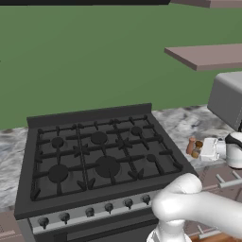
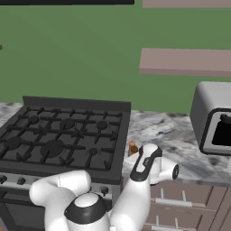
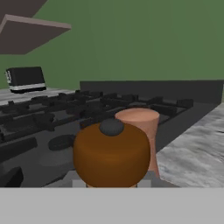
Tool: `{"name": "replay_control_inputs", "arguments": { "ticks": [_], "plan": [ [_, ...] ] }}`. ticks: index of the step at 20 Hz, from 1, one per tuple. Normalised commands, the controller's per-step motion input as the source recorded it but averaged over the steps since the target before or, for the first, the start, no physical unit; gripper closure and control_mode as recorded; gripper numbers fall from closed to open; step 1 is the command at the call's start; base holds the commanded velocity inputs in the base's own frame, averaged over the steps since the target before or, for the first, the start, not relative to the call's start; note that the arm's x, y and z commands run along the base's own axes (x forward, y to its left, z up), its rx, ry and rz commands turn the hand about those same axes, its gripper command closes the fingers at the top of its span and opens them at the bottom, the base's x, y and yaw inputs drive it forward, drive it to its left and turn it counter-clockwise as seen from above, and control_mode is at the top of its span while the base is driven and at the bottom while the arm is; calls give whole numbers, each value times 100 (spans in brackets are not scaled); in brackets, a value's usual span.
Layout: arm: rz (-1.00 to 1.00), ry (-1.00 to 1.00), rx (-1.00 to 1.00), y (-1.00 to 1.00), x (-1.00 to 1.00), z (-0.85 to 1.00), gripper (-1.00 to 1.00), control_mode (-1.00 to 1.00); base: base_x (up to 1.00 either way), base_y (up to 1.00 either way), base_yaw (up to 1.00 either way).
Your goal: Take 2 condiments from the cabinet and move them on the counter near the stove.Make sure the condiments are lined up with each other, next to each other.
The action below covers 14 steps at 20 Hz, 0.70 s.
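Observation:
Two condiments stand side by side on the marble counter just right of the black stove. The reddish-orange one with a paler top is nearer the stove. The shorter, darker brown one touches or nearly touches it. My gripper reaches in from the right and is shut on the darker brown condiment, which sits low and centred in the hand view. From the right base view my arm hides most of the pair; a reddish-brown part shows. Cabinet fronts are in view below the counter.
A grey toaster-like box sits on the counter to the right. Pinkish-taupe wall shelves hang above it. A black appliance stands on the far side of the stove. Drawers with silver handles run below.

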Motion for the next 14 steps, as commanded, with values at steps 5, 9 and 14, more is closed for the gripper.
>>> {"name": "replay_control_inputs", "arguments": {
  "ticks": [5,9,14],
  "plan": [
    [0,0,0,-3,20,-15,100,-100,0,0,0],
    [0,0,0,-3,11,-10,100,-100,0,0,0],
    [0,0,0,0,0,-1,100,-100,0,0,0]
  ]
}}
